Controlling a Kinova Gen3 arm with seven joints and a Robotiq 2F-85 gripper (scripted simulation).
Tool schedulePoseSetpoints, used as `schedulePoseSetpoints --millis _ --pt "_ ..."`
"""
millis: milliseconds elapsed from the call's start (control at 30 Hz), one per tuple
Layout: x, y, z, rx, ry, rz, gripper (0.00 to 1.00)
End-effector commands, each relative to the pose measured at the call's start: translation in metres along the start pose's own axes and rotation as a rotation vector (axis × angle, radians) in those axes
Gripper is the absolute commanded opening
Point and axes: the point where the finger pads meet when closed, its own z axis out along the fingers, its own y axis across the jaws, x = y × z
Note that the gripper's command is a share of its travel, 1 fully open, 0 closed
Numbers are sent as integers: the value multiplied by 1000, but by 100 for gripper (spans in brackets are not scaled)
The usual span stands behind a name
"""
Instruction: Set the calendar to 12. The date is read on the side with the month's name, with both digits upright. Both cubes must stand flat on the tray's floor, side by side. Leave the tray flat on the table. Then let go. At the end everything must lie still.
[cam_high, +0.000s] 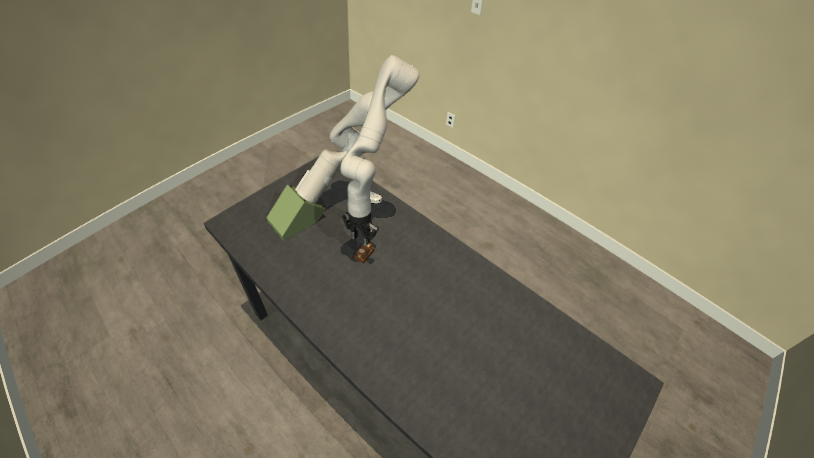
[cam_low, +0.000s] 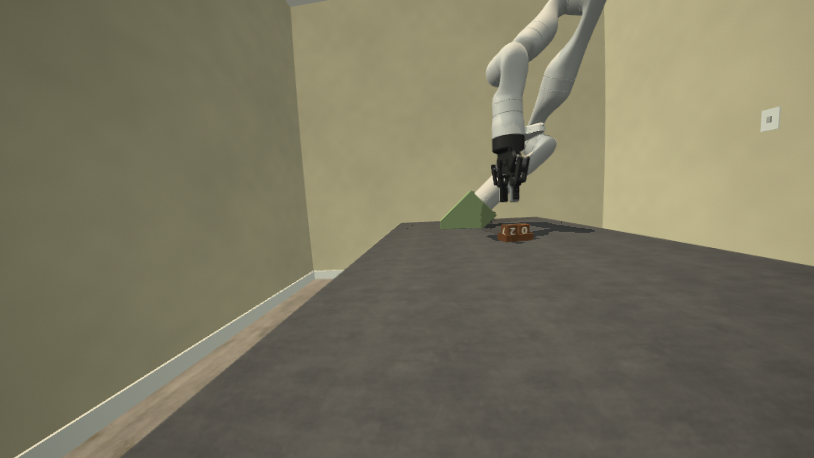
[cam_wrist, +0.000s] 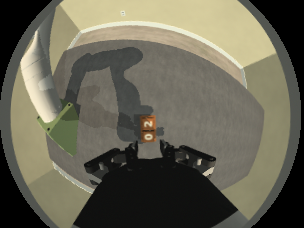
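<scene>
Green wedge (cam_high: 293, 217) (on dark table (cam_high: 455, 341))

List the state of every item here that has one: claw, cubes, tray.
Black two-finger claw: half open, empty, above the cubes.
Two orange-brown number cubes: side by side in the tray.
Brown wooden tray: flat on the dark grey table.
</scene>
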Motion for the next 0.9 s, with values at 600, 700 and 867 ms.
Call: schedulePoseSetpoints --millis 600,700,867 --pt "0 0 24 1 2 1 46" --pt "0 0 29 1 2 1 46" --pt "1 0 33 1 2 1 46"
